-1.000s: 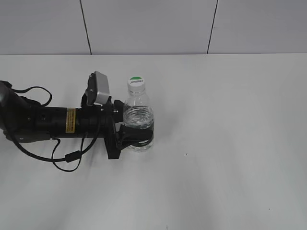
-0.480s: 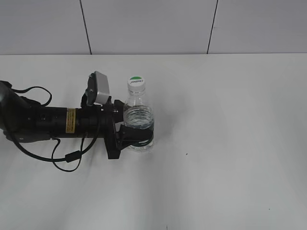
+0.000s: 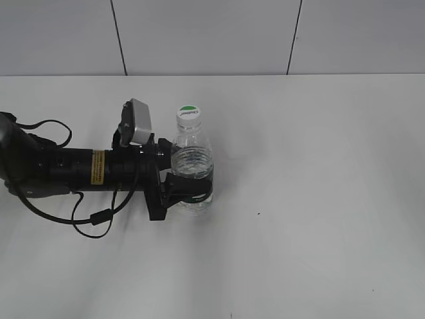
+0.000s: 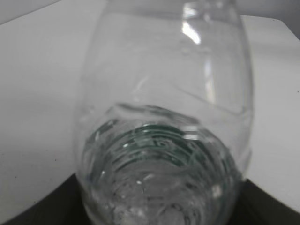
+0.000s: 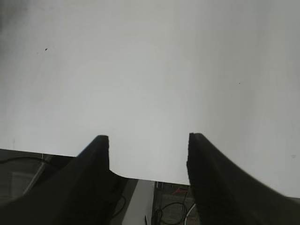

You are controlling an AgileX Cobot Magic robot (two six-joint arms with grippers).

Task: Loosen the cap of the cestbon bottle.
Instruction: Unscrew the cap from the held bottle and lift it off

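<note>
The cestbon bottle (image 3: 192, 159), clear with a ribbed shoulder and a dark green label band, stands upright on the white table. Its white cap (image 3: 188, 113) with a green half-circle sits on the neck. My left gripper (image 3: 191, 189) reaches in from the left and is shut on the bottle's lower body at the label. In the left wrist view the bottle (image 4: 164, 122) fills the frame, with dark fingers (image 4: 42, 211) at both bottom corners. My right gripper (image 5: 149, 140) is open and empty over the table's near edge; it does not show in the exterior view.
The left arm (image 3: 66, 169) lies low across the left of the table (image 3: 319, 199) with a looping black cable (image 3: 93, 219). A panelled grey wall (image 3: 212, 36) stands behind the table. Cables show below the table edge in the right wrist view (image 5: 168, 201).
The left gripper and the bottle stay almost in place; the bottle has shifted very slightly in the grip. The cap stays on the neck.
</note>
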